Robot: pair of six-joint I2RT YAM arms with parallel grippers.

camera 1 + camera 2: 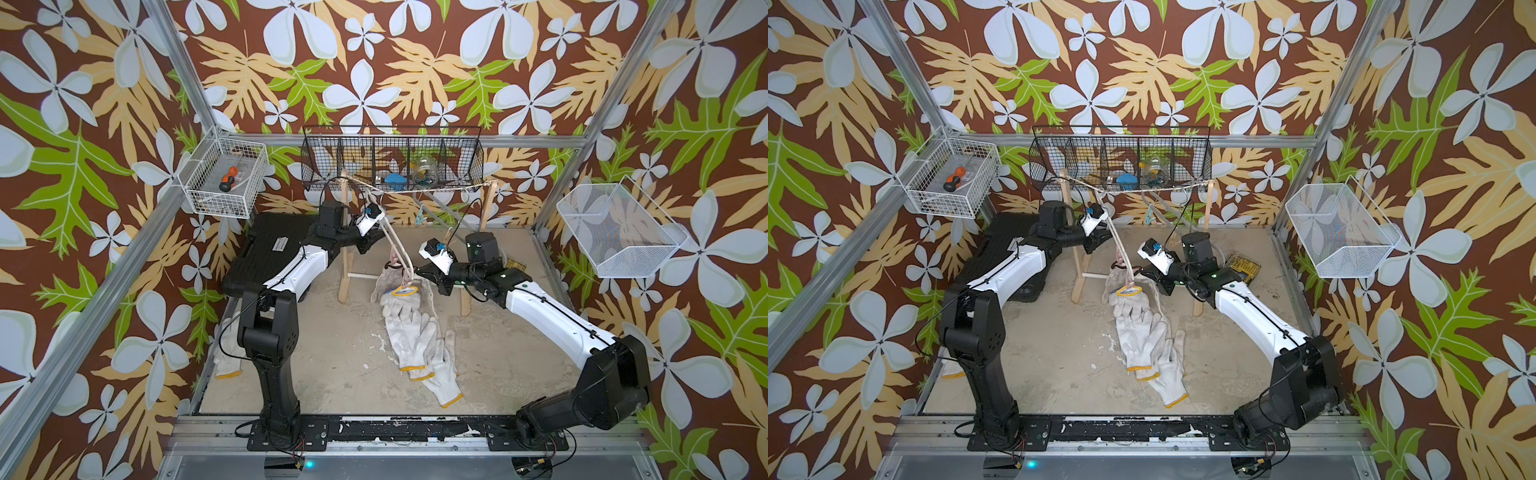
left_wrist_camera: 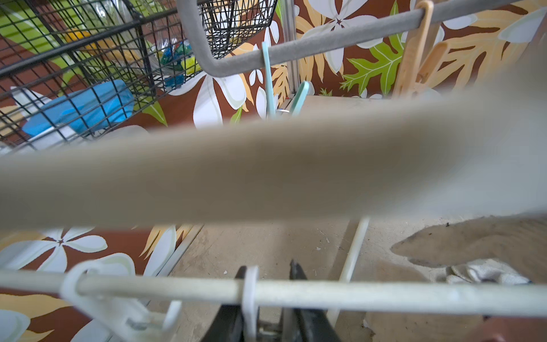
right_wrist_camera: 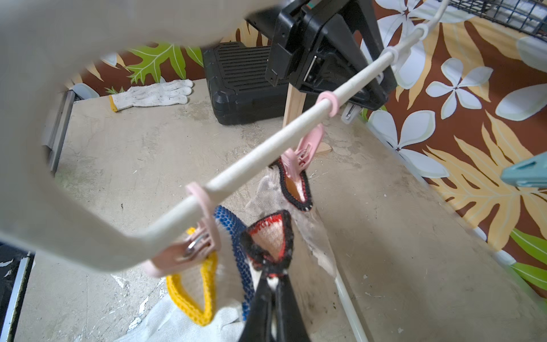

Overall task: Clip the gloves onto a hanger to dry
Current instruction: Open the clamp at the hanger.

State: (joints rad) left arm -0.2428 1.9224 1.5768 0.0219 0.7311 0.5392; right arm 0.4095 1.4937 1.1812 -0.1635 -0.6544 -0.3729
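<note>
A cream hanger (image 3: pixel 266 151) hangs tilted from the rope. Pink clips hold a yellow-cuffed glove (image 3: pixel 189 284) and a dark-trimmed glove (image 3: pixel 296 189) on its bar. My right gripper (image 3: pixel 273 275) is shut on the black-and-red cuff of another glove (image 3: pixel 270 237), just under the bar, beside a blue-dotted glove (image 3: pixel 233 237). My left gripper (image 2: pixel 269 266) is higher up the bar, its jaws closed around a white clip (image 2: pixel 250 296). In both top views more gloves (image 1: pixel 409 332) lie heaped on the table, and one glove (image 1: pixel 226 353) lies behind the left arm.
A black case (image 1: pixel 270 241) sits at the back left. A wooden rack (image 1: pixel 345 266) carries the rope and a grey hanger (image 2: pixel 325 38) with a teal clip. Wire baskets (image 1: pixel 390 162) hang on the walls. A yellow box (image 1: pixel 1241 266) lies behind the right arm.
</note>
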